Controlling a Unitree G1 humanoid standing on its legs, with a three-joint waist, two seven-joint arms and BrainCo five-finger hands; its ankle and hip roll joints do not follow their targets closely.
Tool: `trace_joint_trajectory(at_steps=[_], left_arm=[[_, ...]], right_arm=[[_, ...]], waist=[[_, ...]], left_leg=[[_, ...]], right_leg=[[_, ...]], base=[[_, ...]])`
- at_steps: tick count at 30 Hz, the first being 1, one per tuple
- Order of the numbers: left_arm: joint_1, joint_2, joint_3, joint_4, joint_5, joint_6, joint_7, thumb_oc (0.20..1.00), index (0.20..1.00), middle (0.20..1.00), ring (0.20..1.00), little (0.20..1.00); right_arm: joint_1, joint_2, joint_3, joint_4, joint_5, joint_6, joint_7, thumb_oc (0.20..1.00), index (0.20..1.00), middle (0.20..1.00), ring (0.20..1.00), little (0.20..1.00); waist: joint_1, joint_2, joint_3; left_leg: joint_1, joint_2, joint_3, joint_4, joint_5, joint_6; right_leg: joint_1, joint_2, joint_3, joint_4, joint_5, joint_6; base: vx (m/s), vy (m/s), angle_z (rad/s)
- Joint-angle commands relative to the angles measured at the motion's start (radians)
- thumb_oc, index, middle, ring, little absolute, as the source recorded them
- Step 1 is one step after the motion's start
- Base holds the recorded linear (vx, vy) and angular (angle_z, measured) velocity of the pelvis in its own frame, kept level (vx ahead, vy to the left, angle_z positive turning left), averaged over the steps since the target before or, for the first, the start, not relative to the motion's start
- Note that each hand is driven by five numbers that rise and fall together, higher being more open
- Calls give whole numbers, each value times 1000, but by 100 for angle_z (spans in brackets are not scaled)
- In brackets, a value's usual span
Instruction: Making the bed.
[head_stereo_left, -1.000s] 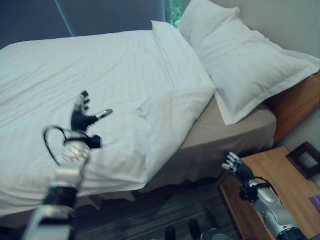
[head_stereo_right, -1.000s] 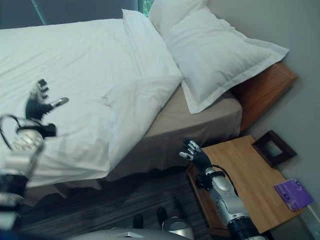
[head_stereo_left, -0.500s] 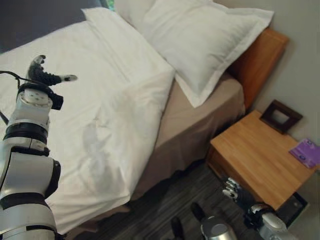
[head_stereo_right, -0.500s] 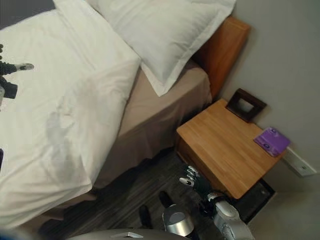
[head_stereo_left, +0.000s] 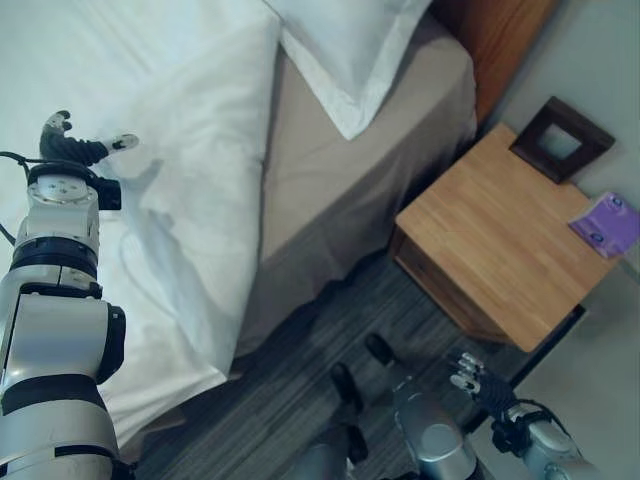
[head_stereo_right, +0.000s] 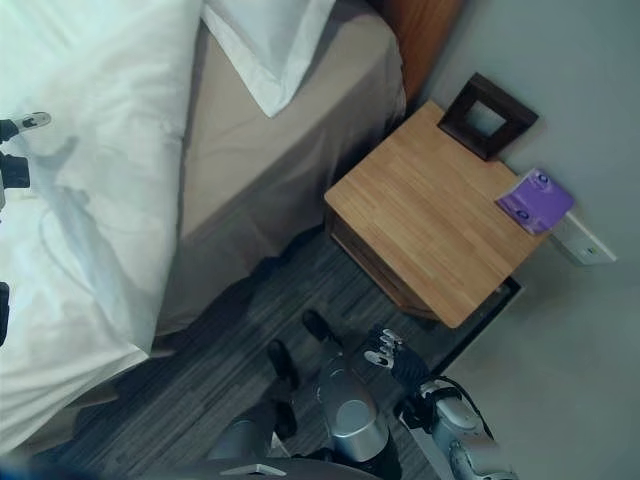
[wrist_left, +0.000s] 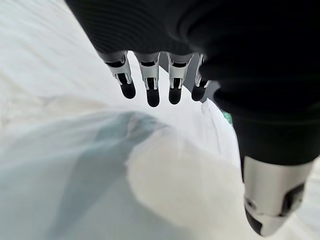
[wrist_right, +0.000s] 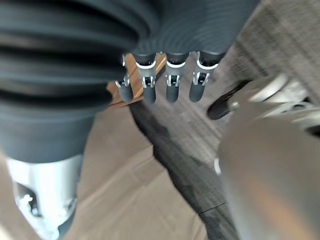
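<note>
The white duvet covers the bed, its edge folded back short of the white pillow, so a strip of tan sheet shows. My left hand hovers over the duvet near the bed's side, open, fingers straight with nothing in them. My right hand hangs over the dark floor by the nightstand, open and empty, its fingers relaxed.
A wooden nightstand stands beside the bed, bearing a dark picture frame and a purple booklet. The wooden headboard rises behind the pillow. Grey wall lies to the right, dark striped carpet below.
The camera has swung right and down, so the bed slid left and up. My right hand has dropped from the nightstand's front to beside my leg. My left hand stays over the duvet.
</note>
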Motion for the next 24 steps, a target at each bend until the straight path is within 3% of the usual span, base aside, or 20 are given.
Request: trace_joint_trajectory(at_steps=[1,5,9,10,11,16,18,24], left_arm=[[-95,65,4,23,-73,-29,97,1000,1000,1000,1000,1000],[-98,30,25,18,-124,-34,149,1000,1000,1000,1000,1000],[-60,-19,51,19,-170,-35,125,1000,1000,1000,1000,1000],[-48,-31,53,18,-176,-35,112,555,555,555,555,555],[-34,-50,56,15,-181,-35,102,200,200,200,200,200],[-22,-105,49,0,-193,-38,77,200,200,200,200,200],[-67,-145,9,-54,-209,-64,63,200,200,200,200,200],[-118,-157,-69,-169,-202,-124,52,200,200,200,200,200]], right_arm=[[21,-27,-8,-19,54,-45,-27,1000,1000,1000,1000,1000],[-14,-13,15,5,68,-67,-67,1000,1000,1000,1000,1000],[-35,-6,35,26,69,-69,-81,1000,1000,1000,1000,1000],[-37,-4,35,31,69,-69,-86,1000,1000,1000,1000,1000],[-36,-2,36,34,69,-69,-88,1000,1000,1000,1000,1000],[-39,3,41,53,67,-63,-93,1000,1000,1000,1000,1000],[-57,-5,45,62,63,-57,-94,1000,1000,1000,1000,1000],[-54,-23,40,50,62,-69,-85,1000,1000,1000,1000,1000]], waist=[[16,4,-18],[24,22,38],[24,37,68],[24,40,73],[22,43,76],[14,53,83],[3,68,75],[-11,89,46]], left_leg=[[30,27,40,6,11,-57],[-7,25,51,6,15,-57],[-23,22,61,6,13,-56],[-26,21,62,6,12,-56],[-28,20,63,6,12,-56],[-18,17,64,6,8,-57],[3,14,62,6,4,-58],[33,11,54,6,1,-60]], right_leg=[[-50,-22,-17,76,-35,69],[-88,-20,-8,80,-31,68],[-106,-16,-2,76,-25,69],[-107,-15,0,74,-23,70],[-108,-16,0,72,-23,71],[-106,-13,4,77,-30,69],[-89,-15,5,77,-35,68],[-47,-29,-4,66,-39,69]], base=[[10,-26,-8],[12,-11,-5],[15,-2,-11],[0,0,0],[0,0,0],[0,0,0],[0,0,0],[3,3,2]])
